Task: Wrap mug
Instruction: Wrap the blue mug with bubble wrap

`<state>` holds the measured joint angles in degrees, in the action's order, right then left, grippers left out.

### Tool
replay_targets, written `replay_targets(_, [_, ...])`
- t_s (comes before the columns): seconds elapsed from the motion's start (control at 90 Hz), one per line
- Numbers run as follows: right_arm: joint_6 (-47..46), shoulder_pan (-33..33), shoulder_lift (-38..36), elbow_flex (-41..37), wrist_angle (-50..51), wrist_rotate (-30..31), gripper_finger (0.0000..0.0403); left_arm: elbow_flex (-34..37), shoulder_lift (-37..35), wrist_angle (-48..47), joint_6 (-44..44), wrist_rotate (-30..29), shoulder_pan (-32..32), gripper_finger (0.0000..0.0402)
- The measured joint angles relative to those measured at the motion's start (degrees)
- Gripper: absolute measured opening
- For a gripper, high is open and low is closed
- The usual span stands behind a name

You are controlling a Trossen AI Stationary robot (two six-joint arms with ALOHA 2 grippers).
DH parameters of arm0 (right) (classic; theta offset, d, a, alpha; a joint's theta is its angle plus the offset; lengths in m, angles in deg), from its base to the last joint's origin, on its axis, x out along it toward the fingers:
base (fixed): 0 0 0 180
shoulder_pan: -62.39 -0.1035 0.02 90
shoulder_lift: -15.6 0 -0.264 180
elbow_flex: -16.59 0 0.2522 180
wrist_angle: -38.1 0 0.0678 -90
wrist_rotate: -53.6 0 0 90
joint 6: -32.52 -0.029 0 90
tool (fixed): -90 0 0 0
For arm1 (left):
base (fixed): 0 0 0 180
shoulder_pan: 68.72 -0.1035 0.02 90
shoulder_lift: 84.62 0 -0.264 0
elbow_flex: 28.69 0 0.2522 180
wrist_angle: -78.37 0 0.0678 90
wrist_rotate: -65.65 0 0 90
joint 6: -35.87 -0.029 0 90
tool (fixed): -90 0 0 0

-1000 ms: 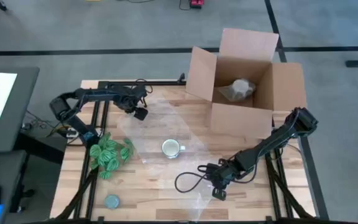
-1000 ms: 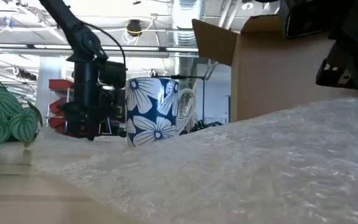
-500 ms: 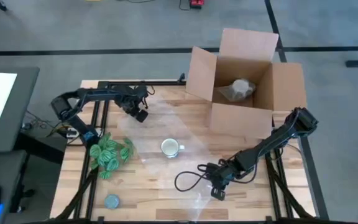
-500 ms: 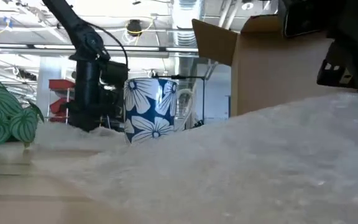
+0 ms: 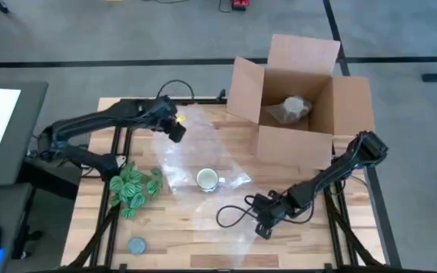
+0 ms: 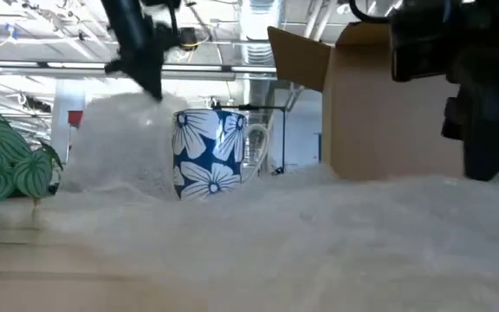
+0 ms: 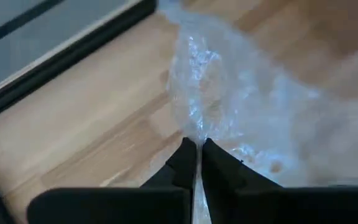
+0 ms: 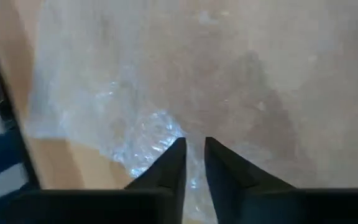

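Observation:
The mug (image 5: 208, 180) stands upright on a clear bubble-wrap sheet (image 5: 218, 152) in the middle of the table. In the low view the mug (image 6: 210, 156) is blue with white flowers and has a white handle. My left gripper (image 5: 175, 130) is above the sheet's far left corner and shut on it. That corner stands raised beside the mug (image 6: 115, 139). My right gripper (image 5: 262, 229) is low over the sheet's near right corner (image 8: 154, 134), its fingers a little apart. My left gripper pinches the sheet's far left corner (image 7: 194, 124) between its two fingers (image 7: 182, 162), coming from above and slanting down. The corner is lifted clear of the table and the wrap hangs below it, the remainder lying flat under the mug. My right gripper: I cannot tell whether it touches the wrap.
An open cardboard box (image 5: 298, 98) with a wrapped bundle (image 5: 290, 110) inside stands at the far right. A green patterned bundle (image 5: 135, 186) lies at the left, a grey-blue disc (image 5: 136, 245) near the front left. A black cable loop (image 5: 230, 220) lies beside my right gripper.
My left gripper has taken hold of the wrap's far left corner and risen, drawing that corner up beside the mug. My right gripper's fingers have parted, and the near right part of the wrap, held up before, has dropped flat onto the table. The mug has kept still.

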<state>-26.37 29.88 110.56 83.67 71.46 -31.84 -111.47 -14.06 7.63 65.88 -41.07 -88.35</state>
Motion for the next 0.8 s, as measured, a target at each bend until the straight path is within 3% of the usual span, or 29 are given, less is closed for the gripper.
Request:
replay_targets(0.233, [3.8,-0.7,-1.3,0.7,0.1,-0.5,0.0114,-2.0,-2.5,3.4,10.5,-3.5,13.7,0.0])
replay_targets(0.489, [5.6,-0.6,-7.9,1.8,0.0,0.2,0.0123,-2.0,0.6,10.3,17.0,-6.8,28.0,0.0])
replay_targets(0.8, [6.5,-0.3,-7.1,1.8,-1.7,3.6,0.0123,-2.0,4.6,22.5,18.7,-12.3,36.0,0.0])
